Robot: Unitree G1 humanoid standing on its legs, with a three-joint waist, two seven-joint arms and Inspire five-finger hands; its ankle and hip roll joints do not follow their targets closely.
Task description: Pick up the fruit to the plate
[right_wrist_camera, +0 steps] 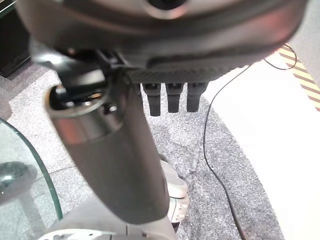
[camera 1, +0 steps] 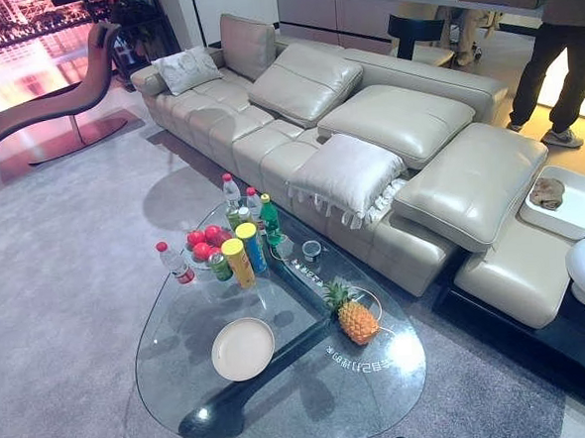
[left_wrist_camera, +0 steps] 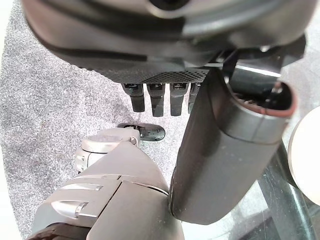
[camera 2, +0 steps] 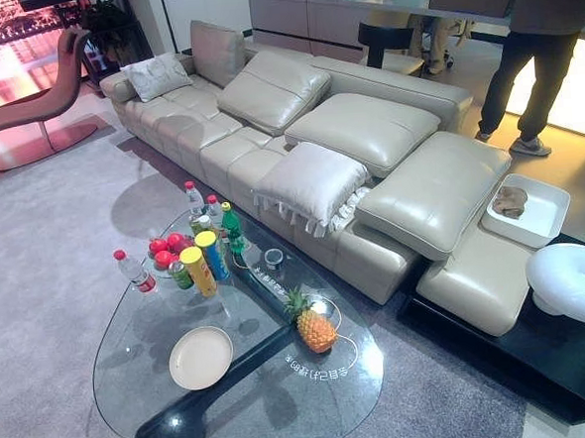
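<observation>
A pineapple [camera 1: 357,319] lies on the glass coffee table [camera 1: 313,388], right of a cream round plate [camera 1: 243,348] that has nothing on it. Several red apples [camera 1: 206,242] sit in a cluster at the table's far left, among bottles. My left hand [left_wrist_camera: 165,65] hangs beside the table over the grey carpet, fingers [left_wrist_camera: 156,102] straight and thumb [left_wrist_camera: 225,150] relaxed, holding nothing. My right hand [right_wrist_camera: 170,55] hangs likewise by the table's glass edge [right_wrist_camera: 27,165], fingers [right_wrist_camera: 172,97] straight, nothing in it.
Water bottles [camera 1: 177,263], a green bottle [camera 1: 270,220] and tall yellow and blue cans [camera 1: 239,262] crowd the apples. A small glass [camera 1: 311,250] stands mid-table. The beige sofa [camera 1: 396,123] runs behind the table. A person [camera 1: 561,54] stands at the far right.
</observation>
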